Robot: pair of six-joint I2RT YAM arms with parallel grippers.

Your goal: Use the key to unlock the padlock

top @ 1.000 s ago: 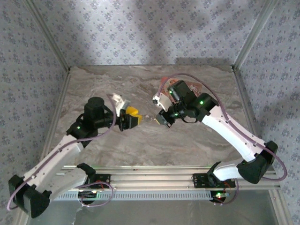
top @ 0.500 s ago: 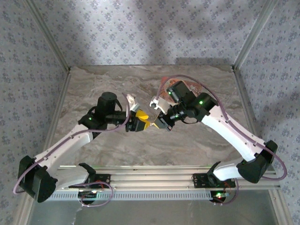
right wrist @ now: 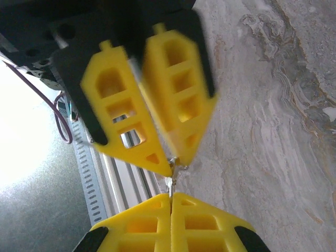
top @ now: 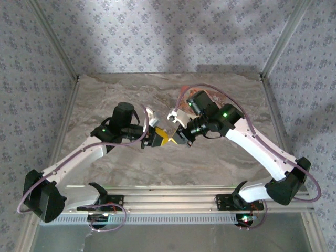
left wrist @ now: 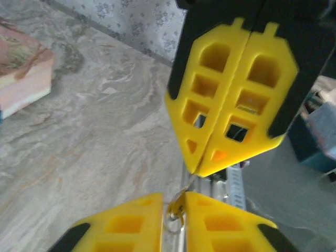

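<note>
Right gripper pinches the small silver key [right wrist: 169, 182], left gripper is closing on it; one tug and it may fall.

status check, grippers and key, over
Left gripper nearly shut, right gripper shut, tip to tip. Thin metal piece, likely the key, pinched by the right, left closing on it. Nothing blocking.

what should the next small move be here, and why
Probably open the right gripper: it looks shut on the key and the left gripper is closing on it tip to tip, so letting go once that shuts would leave the key with the left one.
</note>
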